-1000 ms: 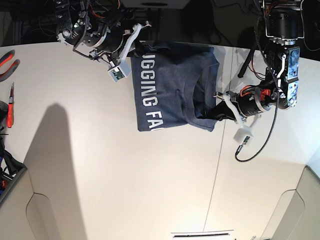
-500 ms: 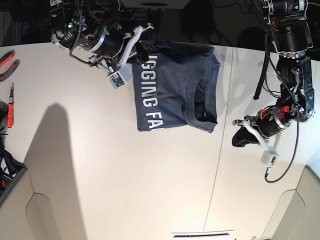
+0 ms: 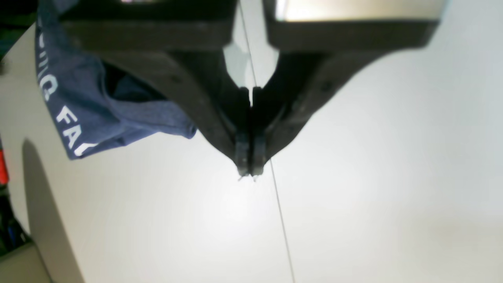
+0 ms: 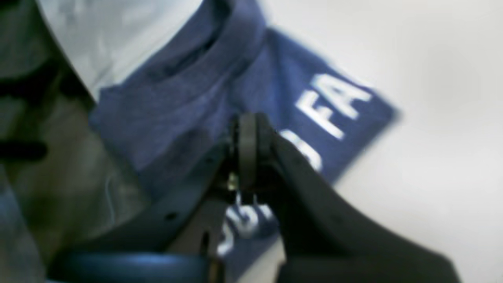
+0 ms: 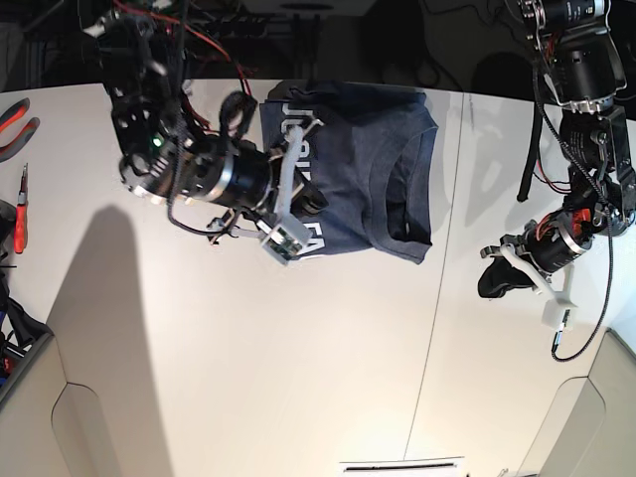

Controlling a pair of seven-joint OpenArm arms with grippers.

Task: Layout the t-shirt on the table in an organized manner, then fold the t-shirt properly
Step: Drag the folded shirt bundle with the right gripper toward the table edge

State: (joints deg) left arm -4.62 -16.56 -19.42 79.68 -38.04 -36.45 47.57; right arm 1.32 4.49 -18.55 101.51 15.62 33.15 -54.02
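The navy t-shirt (image 5: 378, 159) lies folded at the far middle of the white table (image 5: 248, 378), collar toward the seam (image 5: 437, 288), with white lettering on its left part. My right gripper (image 5: 310, 202) hovers over that lettered side. In the right wrist view it (image 4: 245, 192) is shut above the shirt (image 4: 177, 110), with no fabric seen between its fingers. My left gripper (image 5: 489, 280) sits right of the seam, apart from the shirt. It (image 3: 247, 173) is shut and empty over bare table (image 3: 353, 196), with the shirt (image 3: 98, 114) off to the upper left.
Red-handled tools (image 5: 18, 214) lie at the table's left edge. A dark shadow (image 5: 109, 298) falls across the left of the tabletop. A black cable (image 5: 571, 343) hangs from the left arm near the table's right edge.
My right arm has swung from the shirt's far edge down over its lettered side. My left gripper has pulled away from the shirt's near corner, across the seam to the right.
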